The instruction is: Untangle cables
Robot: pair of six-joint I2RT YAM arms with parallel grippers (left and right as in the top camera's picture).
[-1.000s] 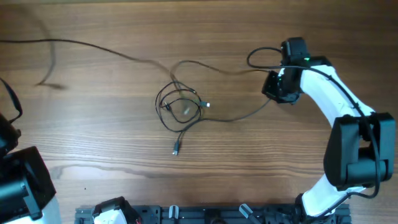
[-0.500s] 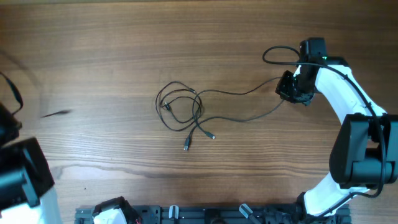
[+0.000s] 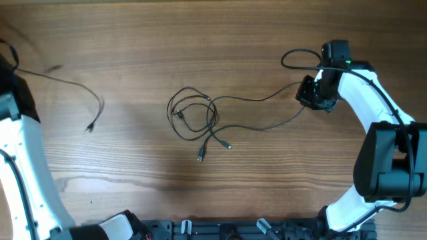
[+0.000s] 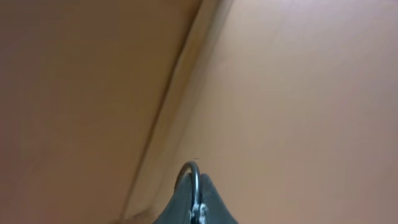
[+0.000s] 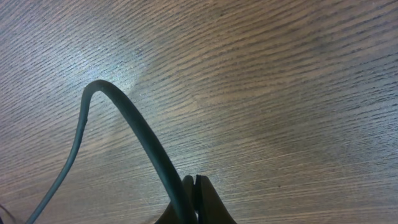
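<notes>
The coiled cable (image 3: 193,120) lies mid-frame on the table (image 3: 133,40), with bare wood all around it. At the right, the right gripper (image 5: 194,182) pinches its long strand. Near the upper-left edge, the left gripper (image 4: 196,208) pinches a separate cable (image 3: 67,81).

Wide open along the far side of the table (image 3: 200,27). Blocked at centre by the cable coil (image 3: 193,119), with plug ends (image 3: 200,158) trailing toward the near side. Fenced on the right by two strands (image 3: 253,100) running up to the right gripper (image 3: 308,99). Clear lane between coil and loose wire (image 3: 67,80) at left. Hemmed at the left edge by the left arm (image 3: 20,160), and at the near edge by a rack (image 3: 220,230).
</notes>
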